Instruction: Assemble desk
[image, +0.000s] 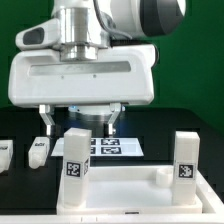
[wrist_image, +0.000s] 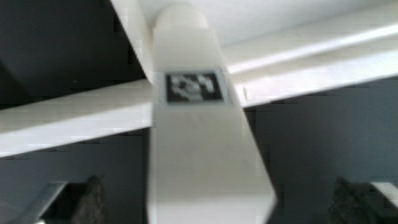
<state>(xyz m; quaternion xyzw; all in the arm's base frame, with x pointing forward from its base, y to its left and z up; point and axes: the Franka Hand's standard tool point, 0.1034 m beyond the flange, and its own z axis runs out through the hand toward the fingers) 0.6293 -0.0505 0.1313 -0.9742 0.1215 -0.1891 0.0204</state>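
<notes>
The white desk tabletop (image: 120, 192) lies at the front of the black table with two white tagged legs standing upright in its corner sockets, one on the exterior view's left (image: 76, 158) and one on the right (image: 187, 160). My gripper (image: 78, 123) hangs open just above the left leg, a finger on each side of the leg's top. In the wrist view this leg (wrist_image: 199, 130) with its tag runs up the middle. The dark fingertips (wrist_image: 80, 203) stand clear of it on both sides. The tabletop rim (wrist_image: 71, 118) crosses behind it.
The marker board (image: 112, 147) lies behind the tabletop under the gripper. A loose white leg (image: 38, 150) lies on the exterior view's left, and another white piece (image: 3, 156) shows at the left edge.
</notes>
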